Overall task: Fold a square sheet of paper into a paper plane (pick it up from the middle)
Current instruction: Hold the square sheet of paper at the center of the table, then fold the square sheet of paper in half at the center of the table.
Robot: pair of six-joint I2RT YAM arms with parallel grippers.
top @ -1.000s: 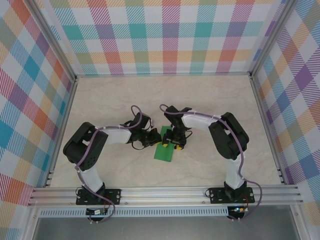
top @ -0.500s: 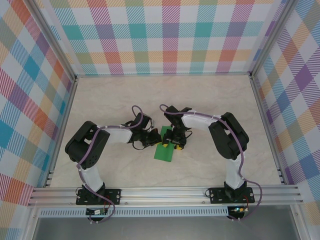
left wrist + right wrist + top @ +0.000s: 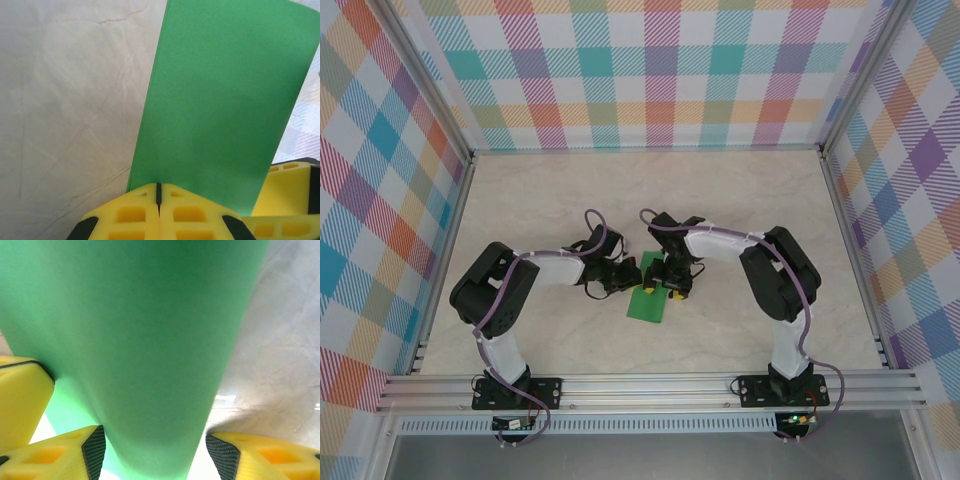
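Observation:
The square sheet of paper point(image 3: 648, 304) lies folded into a narrow bright green strip on the table between the two arms. My left gripper point(image 3: 627, 281) is shut, its yellow fingertips resting at the strip's left edge, about midway along, and the paper point(image 3: 225, 100) stretches away from them. I cannot tell whether any paper is caught between those tips. My right gripper point(image 3: 670, 288) is open and straddles the strip; in the right wrist view point(image 3: 155, 450) the paper point(image 3: 140, 340) bulges up between its dark pads point(image 3: 95, 447).
Pale marble tabletop point(image 3: 740, 200) spreads all round, fenced by checked walls and aluminium rails point(image 3: 640, 385) at the near edge. The two wrists sit almost touching; the other arm's yellow finger point(image 3: 20, 390) shows at the left of the right wrist view.
The right jaws have spread a little wider around the strip. The left gripper stays shut, and neither arm nor the paper has visibly shifted.

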